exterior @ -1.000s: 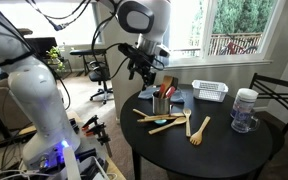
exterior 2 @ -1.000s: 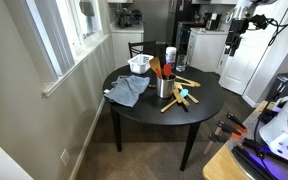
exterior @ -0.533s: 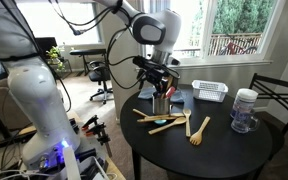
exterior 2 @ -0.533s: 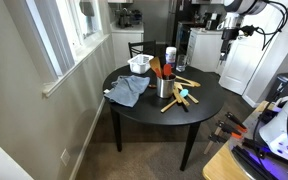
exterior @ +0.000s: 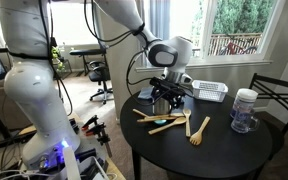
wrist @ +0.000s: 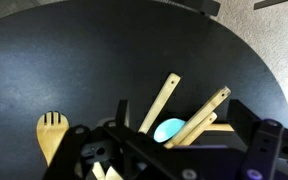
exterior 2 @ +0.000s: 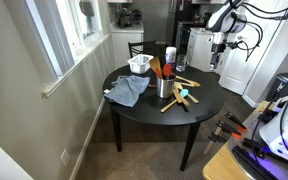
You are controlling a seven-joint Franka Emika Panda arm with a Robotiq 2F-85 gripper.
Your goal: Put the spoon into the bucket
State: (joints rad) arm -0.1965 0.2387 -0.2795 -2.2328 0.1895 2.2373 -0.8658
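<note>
The small metal bucket stands on the round black table (exterior: 234, 150), seen in both exterior views (exterior: 161, 105) (exterior 2: 165, 88), with wooden utensils sticking out of it. A teal-headed spoon (wrist: 169, 130) (exterior 2: 182, 93) lies on the table among loose wooden utensils (wrist: 165, 100). My gripper (exterior: 168, 92) (exterior 2: 216, 66) hangs above the table close to the bucket, open and empty. In the wrist view the gripper (wrist: 184, 135) frames the teal spoon head and two crossing wooden handles; the bucket is out of that view.
A wooden slotted fork (wrist: 51, 130) lies apart from the pile. A white slotted basket (exterior: 210, 92) and a clear jar with a white lid (exterior: 244, 110) stand at the table's back. A grey cloth (exterior 2: 129, 90) lies on one side. Chairs stand around.
The arm has swung in and come down a little, still well above the utensils by the bucket. The jaws have stayed open.
</note>
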